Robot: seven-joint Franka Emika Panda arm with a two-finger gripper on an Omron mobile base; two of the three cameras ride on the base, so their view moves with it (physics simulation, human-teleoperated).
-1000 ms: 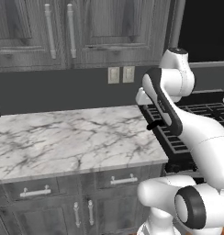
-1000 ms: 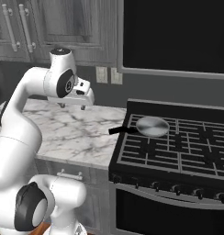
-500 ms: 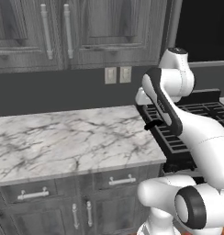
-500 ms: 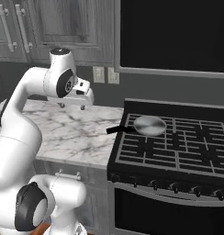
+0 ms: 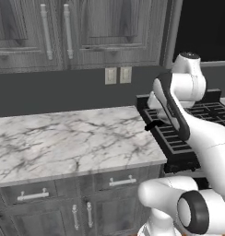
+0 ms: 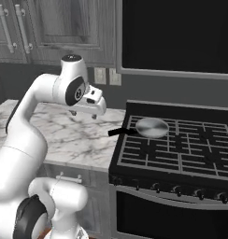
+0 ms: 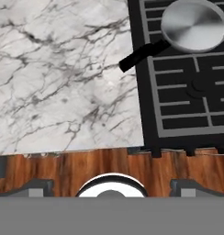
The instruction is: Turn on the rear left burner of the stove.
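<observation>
**Arm above counter, pan parked on target burner**

Frying pan point(image 6: 152, 127) sits on the rear left burner point(image 6: 155, 127) of the stove point(image 6: 176, 149), black handle sticking out left over the marble counter point(image 6: 78, 135). Knob row point(image 6: 176, 190) along the stove front, nothing touching it. Gripper point(image 6: 83, 113) hangs above the counter, left of the stove, well apart from the knobs; jaw state: open. Versus 0.5 s ago: views shifted slightly, gripper moved right and a little down. Grey wood cabinets point(image 5: 77, 32), wall outlets point(image 5: 117, 75), wooden floor point(image 7: 86, 167).
</observation>
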